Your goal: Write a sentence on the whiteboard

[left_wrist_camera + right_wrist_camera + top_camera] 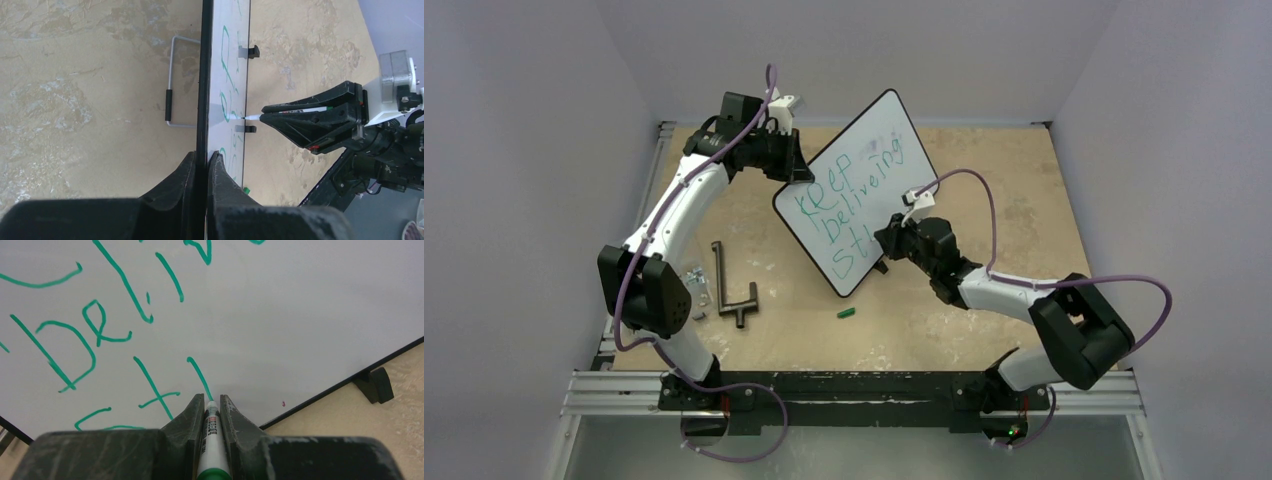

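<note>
Whiteboard [881, 118]: stands propped at a slant near the middle of the worktop [1014, 190], writing face turned toward the right arm. A black stand foot [375, 385] on its lower edge sits on the worktop surface. A wire stand [172, 80] shows behind the board in the left wrist view.

Left claw [796, 172]: narrow, clamped on the whiteboard's far-left edge. The left wrist view shows one finger on each side of the thin black frame.

Right claw [212, 407]: narrow, gripping a green marker [211, 440] between its fingers. The marker's barrel runs along the fingers and its tip is in contact with the board face.

Sentence [849, 205]: green lettering in three lines. The top line reads roughly "Keep", the second roughly "believing". The third line shows "St" and one further slanted stroke, and the lower end of that stroke meets the marker tip. The board face to the right of that stroke carries no lettering.

Other items on the worktop: a small green cap [846, 313] lies just beside the board's near corner. A dark T-shaped metal piece [729, 290] lies near the left arm, well apart from the board, with small silvery hardware [694, 285] next to it, too small to identify.
</note>
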Motion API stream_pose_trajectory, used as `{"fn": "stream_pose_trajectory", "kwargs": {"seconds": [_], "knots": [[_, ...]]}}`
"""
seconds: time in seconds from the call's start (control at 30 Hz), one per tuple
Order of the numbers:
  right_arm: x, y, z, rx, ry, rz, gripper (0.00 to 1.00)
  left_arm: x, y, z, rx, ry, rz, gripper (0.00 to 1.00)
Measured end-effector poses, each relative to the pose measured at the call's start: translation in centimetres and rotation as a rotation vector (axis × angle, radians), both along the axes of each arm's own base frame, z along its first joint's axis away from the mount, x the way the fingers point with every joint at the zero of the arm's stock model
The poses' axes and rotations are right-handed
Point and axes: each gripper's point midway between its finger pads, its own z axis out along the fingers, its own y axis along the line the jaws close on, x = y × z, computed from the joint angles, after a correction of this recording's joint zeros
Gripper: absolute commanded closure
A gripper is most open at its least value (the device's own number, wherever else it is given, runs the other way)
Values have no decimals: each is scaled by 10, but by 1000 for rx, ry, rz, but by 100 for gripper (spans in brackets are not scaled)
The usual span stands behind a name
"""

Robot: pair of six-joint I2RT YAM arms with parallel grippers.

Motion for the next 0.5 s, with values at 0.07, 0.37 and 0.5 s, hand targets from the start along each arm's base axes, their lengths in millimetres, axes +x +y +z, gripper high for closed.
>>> {"fn": "stream_pose_trajectory", "kwargs": {"seconds": [0.07, 0.37, 0.5], "knots": [[-4, -3, -8, -7, 18, -2, 100, 0, 0, 0, 0, -1, 0, 100], [-10, -6, -17, -13, 48, -1, 100, 0, 0, 0, -1, -1, 0, 100], [-10, -5, -16, -17, 54, 1, 100, 0, 0, 0, 0, -1, 0, 100]]}}
